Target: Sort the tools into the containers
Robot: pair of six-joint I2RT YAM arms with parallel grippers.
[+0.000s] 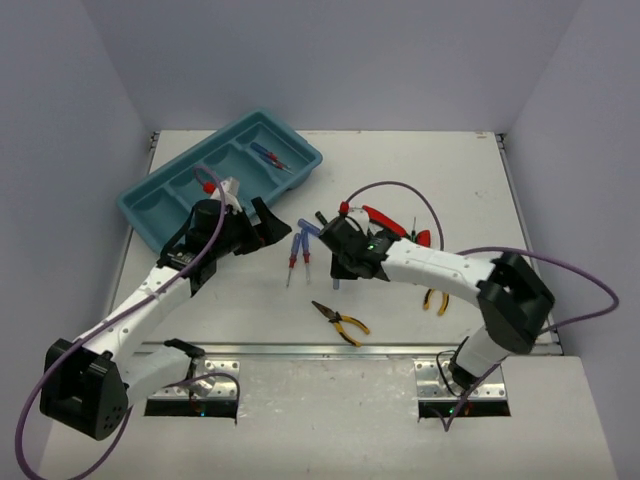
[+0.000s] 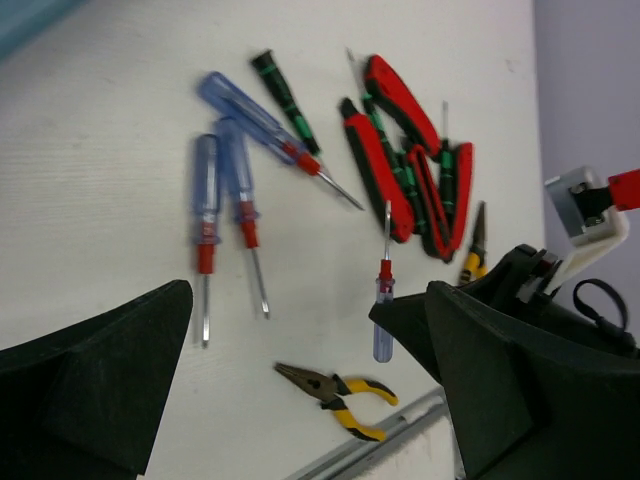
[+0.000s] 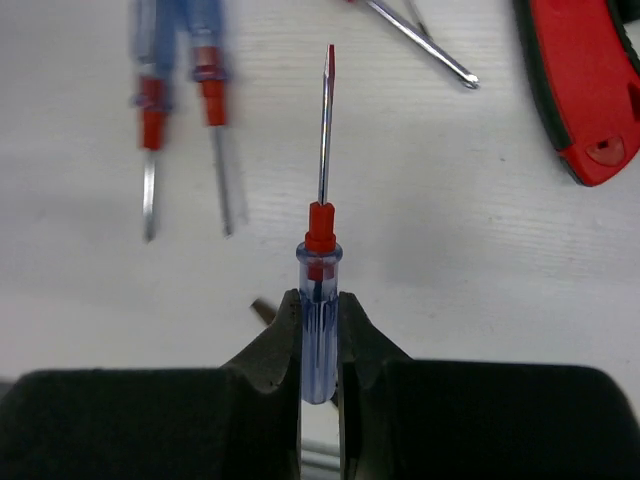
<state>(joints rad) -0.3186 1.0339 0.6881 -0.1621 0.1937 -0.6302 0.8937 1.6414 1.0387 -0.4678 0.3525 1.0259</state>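
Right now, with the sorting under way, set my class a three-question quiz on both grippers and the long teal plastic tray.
1. True or false: the right gripper is shut on a blue clear-handled screwdriver with a red collar.
2. The left gripper is: A open, holding nothing; B shut on yellow pliers; C shut on red pliers.
3. What lies in the far-right end compartment of the long teal plastic tray?
Key: 1 true; 2 A; 3 blue-handled screwdrivers.

Showing no readable text, labels, brand names, numbers or signs anywhere, neither on the tools nor on the tray
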